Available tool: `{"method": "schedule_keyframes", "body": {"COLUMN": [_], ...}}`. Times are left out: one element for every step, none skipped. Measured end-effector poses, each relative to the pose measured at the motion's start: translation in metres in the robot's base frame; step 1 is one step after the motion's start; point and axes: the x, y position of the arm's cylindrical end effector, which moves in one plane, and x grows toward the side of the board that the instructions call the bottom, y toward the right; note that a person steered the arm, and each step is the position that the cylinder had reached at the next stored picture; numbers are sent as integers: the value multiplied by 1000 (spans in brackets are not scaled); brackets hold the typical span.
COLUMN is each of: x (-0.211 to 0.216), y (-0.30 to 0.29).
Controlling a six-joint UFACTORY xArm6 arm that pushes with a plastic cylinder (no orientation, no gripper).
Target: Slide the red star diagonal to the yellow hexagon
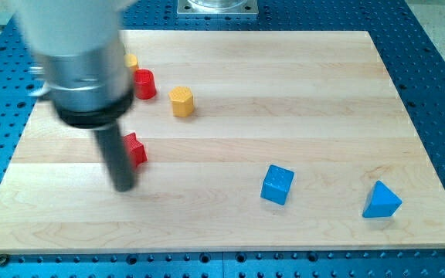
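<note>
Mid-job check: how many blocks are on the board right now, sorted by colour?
Red: 2, the red cylinder and the red star, the star partly hidden behind my rod
Yellow: 2, the yellow hexagon and a yellow block half hidden behind the arm
Blue: 2, the blue cube and the blue triangle
Total: 6

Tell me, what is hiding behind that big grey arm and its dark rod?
Behind the rod a red star pokes out to the view's right, its left part covered. Higher up, a yellow block peeks out; its shape is hidden. My tip is below the star in the view.
</note>
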Motion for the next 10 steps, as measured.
{"method": "schedule_keyframes", "body": {"x": [-7,-40,-46,-30,-25,-30,-32,-33,-62,-62], "y": [-68,-22,62,42,77,116,121,64,75,92]}}
